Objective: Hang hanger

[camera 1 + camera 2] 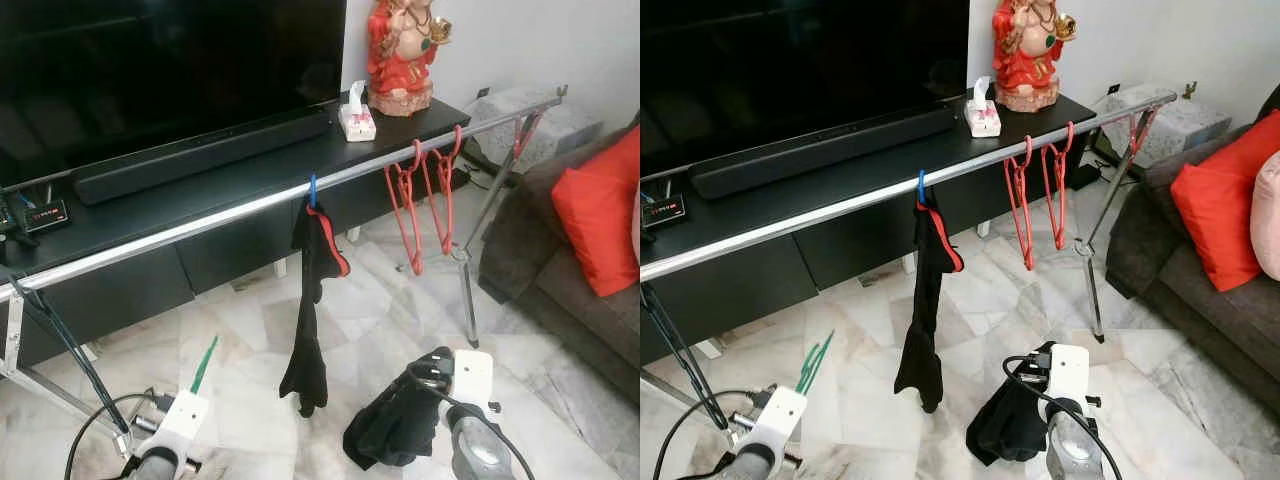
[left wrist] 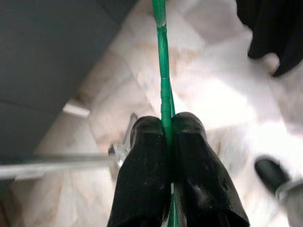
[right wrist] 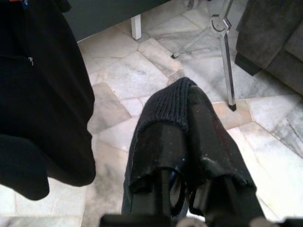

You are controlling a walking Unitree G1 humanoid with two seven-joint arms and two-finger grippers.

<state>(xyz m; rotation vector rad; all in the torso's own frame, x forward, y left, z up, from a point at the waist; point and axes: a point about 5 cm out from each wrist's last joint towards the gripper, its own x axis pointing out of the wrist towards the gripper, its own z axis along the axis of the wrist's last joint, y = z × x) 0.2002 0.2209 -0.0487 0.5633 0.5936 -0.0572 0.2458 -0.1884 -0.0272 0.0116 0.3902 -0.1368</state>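
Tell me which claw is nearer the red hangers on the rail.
Right. The right claw, shut on a black garment, sits below and just left of the red hangers. The left claw, pinching a green hanger, is far left.

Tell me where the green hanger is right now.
The green hanger is low on the robot's left, clamped in the left pincer above the marble floor, below the drying rail.

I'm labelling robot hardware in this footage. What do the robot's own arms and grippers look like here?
Both arms are silver with white housings at the wrist. A black cable loops beside the left gripper, another curls over the right wrist. Each gripper has two long black fingers with rounded, slightly speckled tips, seen close on the left fingers. The right gripper has the same black fingers.
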